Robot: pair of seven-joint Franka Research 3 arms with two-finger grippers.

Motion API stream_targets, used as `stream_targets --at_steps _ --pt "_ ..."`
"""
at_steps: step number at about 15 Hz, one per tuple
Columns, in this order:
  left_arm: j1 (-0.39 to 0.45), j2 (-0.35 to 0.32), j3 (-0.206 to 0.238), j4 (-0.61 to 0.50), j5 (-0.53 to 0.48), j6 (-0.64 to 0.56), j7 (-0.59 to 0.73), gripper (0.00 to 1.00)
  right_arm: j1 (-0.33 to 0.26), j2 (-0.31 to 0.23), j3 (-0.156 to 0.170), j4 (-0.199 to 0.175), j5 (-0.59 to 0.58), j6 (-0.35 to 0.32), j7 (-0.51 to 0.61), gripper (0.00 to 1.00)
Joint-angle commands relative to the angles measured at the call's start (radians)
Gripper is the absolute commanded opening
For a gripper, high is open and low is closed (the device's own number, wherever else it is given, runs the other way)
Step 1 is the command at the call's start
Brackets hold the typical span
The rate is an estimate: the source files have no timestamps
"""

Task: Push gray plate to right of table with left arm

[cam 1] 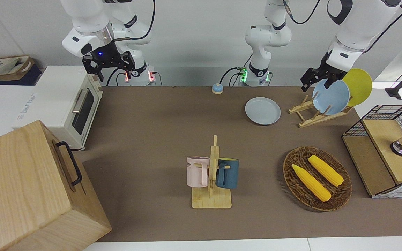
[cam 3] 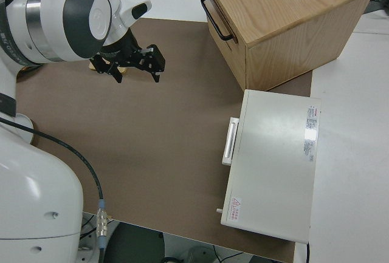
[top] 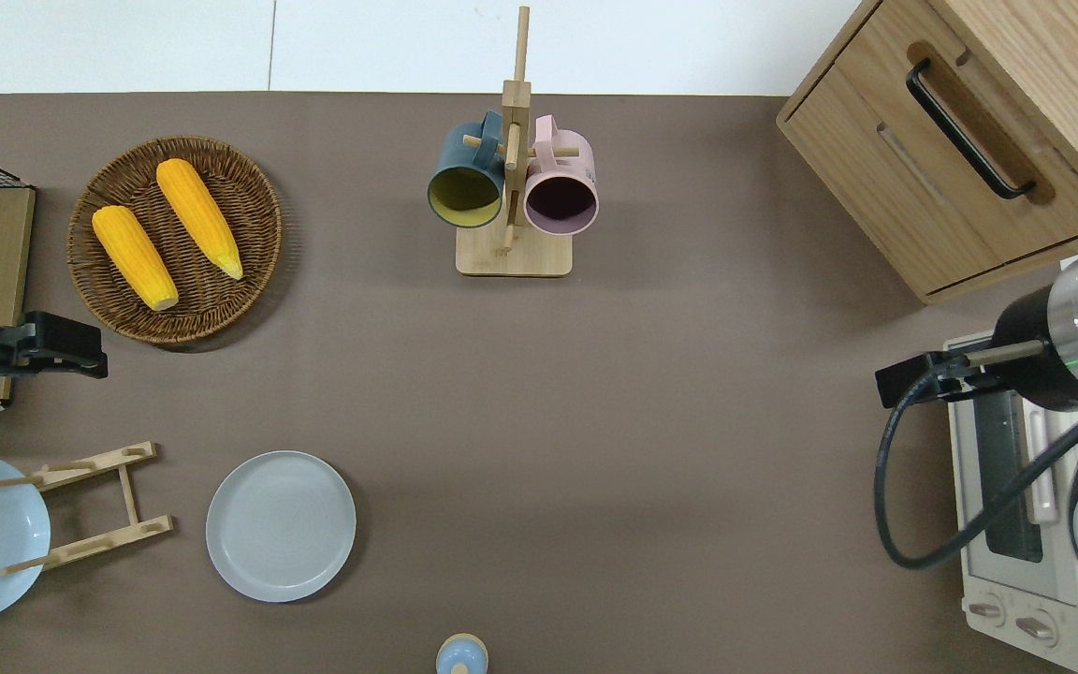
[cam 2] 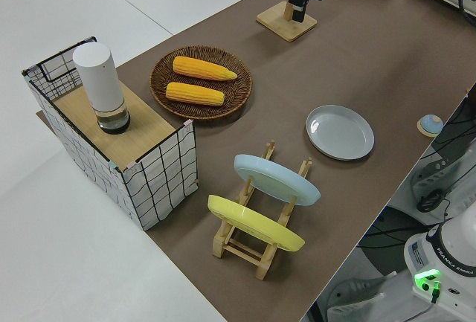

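The gray plate [top: 281, 525] is round, shallow and pale bluish-gray, with a low raised rim and a flat, bare centre — it lies flat on the brown table [top: 651, 449], close to the robots' edge and toward the left arm's end. Nothing touches it. Just beside it, farther toward the left arm's end, stands a wooden dish rack [cam 1: 312, 113] that holds a brighter light-blue plate [cam 1: 330, 97] and a yellow plate [cam 1: 359, 85], both leaning on edge. A small blue bell [cam 1: 217, 88] sits near the robots' edge, toward the middle of the table from the gray plate.

The left gripper [cam 1: 318, 83] hangs in the air at the left arm's end of the table; in the overhead view it is over the table edge between the dish rack and the wicker basket [top: 118, 309], well apart from the gray plate. Its fingers are spread apart, and from the front they overlap the light-blue plate. The basket holds two corn cobs [top: 165, 232] and lies farther from the robots than the gray plate.

A wooden mug stand [cam 1: 214, 188] with a pink mug [cam 1: 196, 171] and a dark blue mug [cam 1: 229, 173] stands mid-table, farther from the robots. The right gripper [cam 1: 109, 64] is parked, its fingers spread apart
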Motion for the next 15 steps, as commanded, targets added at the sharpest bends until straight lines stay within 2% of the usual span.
stream_targets --at_steps 1,12,15 --pt "0.022 -0.011 -0.022 -0.021 0.001 0.027 -0.008 1.0 -0.019 -0.003 0.014 0.008 0.004 -0.015 0.002 0.983" --pt "0.01 -0.02 -0.027 -0.029 -0.005 -0.018 -0.011 1.0 -0.019 -0.003 0.014 0.008 0.004 -0.016 0.001 0.983" --pt "0.01 -0.064 -0.027 -0.122 0.004 0.002 -0.011 1.0 -0.019 -0.003 0.012 0.008 0.004 -0.015 0.002 0.983"
